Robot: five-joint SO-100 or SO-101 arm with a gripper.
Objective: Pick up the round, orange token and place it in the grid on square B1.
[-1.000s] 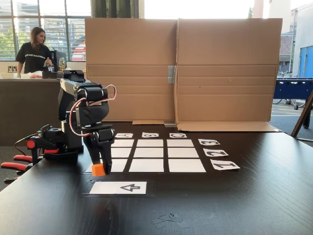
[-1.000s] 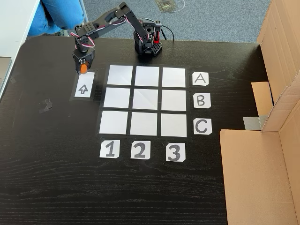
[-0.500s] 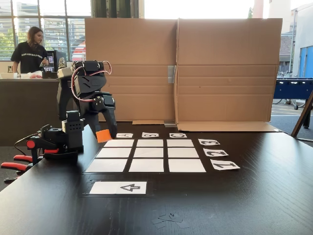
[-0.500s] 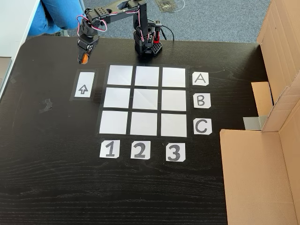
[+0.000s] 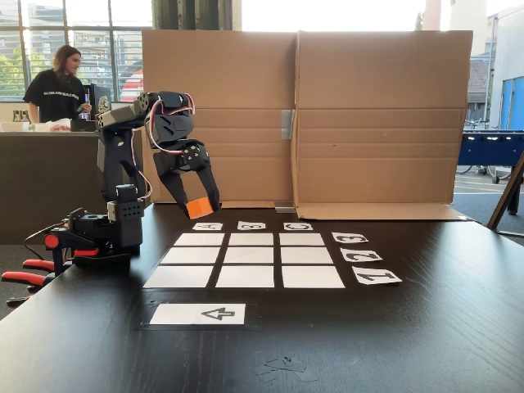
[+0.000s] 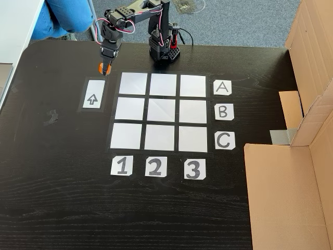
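While the arm is swinging away from the arrow card, you are carrying the token pinched between the gripper's fingers, well above the table. A second ago it was sitting low at the card's far end; now it is hanging high, just left of the grid's far-left corner in the high view, and in the low view it is hovering over the lettered far edge. That means the pick is done and the carry is under way. B1 is lying in the left column's middle, nearer than the token, so you are probably needing to reach out and lower next.
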